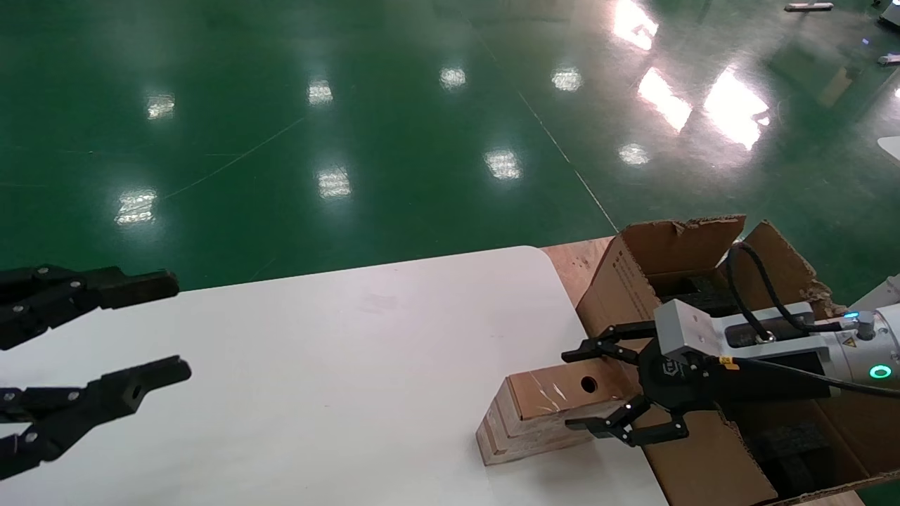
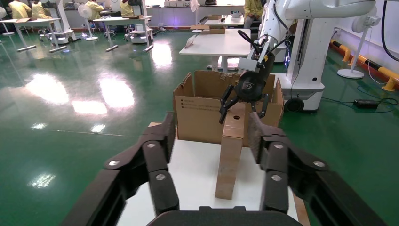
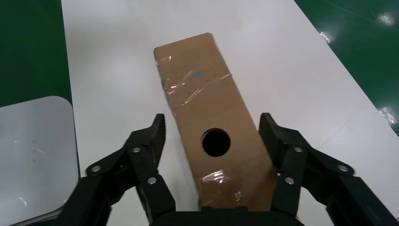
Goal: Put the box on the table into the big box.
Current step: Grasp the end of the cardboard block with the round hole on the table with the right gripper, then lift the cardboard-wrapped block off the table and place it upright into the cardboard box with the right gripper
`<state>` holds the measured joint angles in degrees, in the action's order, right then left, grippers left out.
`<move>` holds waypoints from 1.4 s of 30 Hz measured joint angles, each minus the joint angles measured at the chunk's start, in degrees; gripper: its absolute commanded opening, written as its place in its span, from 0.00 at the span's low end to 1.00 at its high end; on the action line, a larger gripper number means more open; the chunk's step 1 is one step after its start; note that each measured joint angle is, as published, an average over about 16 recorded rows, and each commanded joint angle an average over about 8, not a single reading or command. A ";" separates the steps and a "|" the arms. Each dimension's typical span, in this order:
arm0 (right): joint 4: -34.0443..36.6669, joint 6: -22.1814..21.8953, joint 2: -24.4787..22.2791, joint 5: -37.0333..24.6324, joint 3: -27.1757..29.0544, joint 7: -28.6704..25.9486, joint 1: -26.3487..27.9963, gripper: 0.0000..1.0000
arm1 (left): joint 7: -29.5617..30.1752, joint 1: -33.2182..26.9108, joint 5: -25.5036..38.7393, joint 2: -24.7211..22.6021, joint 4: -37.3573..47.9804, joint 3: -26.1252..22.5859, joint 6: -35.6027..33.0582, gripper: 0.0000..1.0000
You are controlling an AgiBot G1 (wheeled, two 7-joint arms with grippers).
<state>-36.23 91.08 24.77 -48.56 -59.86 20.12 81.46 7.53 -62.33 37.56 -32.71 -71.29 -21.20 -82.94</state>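
Observation:
The small brown box [image 1: 545, 406] with a round hole in its top lies on the white table [image 1: 337, 365] at its right edge, against the big box [image 1: 629, 281]. My right gripper [image 1: 576, 390] is open and straddles the small box's near end, one finger on each long side. In the right wrist view the box [image 3: 202, 89] runs between the fingers [image 3: 150, 141], with a gap on one side; the gripper [image 3: 212, 126] is not closed on it. My left gripper [image 1: 174, 328] is open and empty over the table's left side.
The big box stands open off the table's right side on a wooden board [image 1: 573, 256], with dark foam [image 1: 703, 292] inside. Green floor [image 1: 351, 140] lies beyond the table's far edge. The left wrist view shows the box [image 2: 233, 150], the carton [image 2: 197, 113] and a white robot base [image 2: 306, 47].

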 measured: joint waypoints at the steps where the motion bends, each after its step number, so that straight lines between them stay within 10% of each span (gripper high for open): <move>1: 0.00 0.00 0.00 0.00 0.01 0.00 0.00 0.00 | 0.00 0.00 0.00 0.00 0.00 0.00 0.00 0.00; 23: -9.89 -1.41 -3.12 7.04 1.44 -8.52 2.74 0.00 | 0.00 0.00 0.00 0.00 0.00 0.00 0.00 0.00; 32: -16.85 -4.23 -10.27 8.55 6.21 -21.31 13.20 0.00 | 0.00 0.00 0.00 0.00 0.00 0.00 0.00 0.00; 42: -18.06 -6.99 -20.89 -3.86 10.82 -33.12 25.35 0.00 | 0.00 0.00 0.00 0.00 0.00 -0.01 0.00 0.00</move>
<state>-54.30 84.09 3.87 -52.42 -49.04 -13.00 106.81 7.52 -62.34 37.55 -32.70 -71.28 -21.20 -82.94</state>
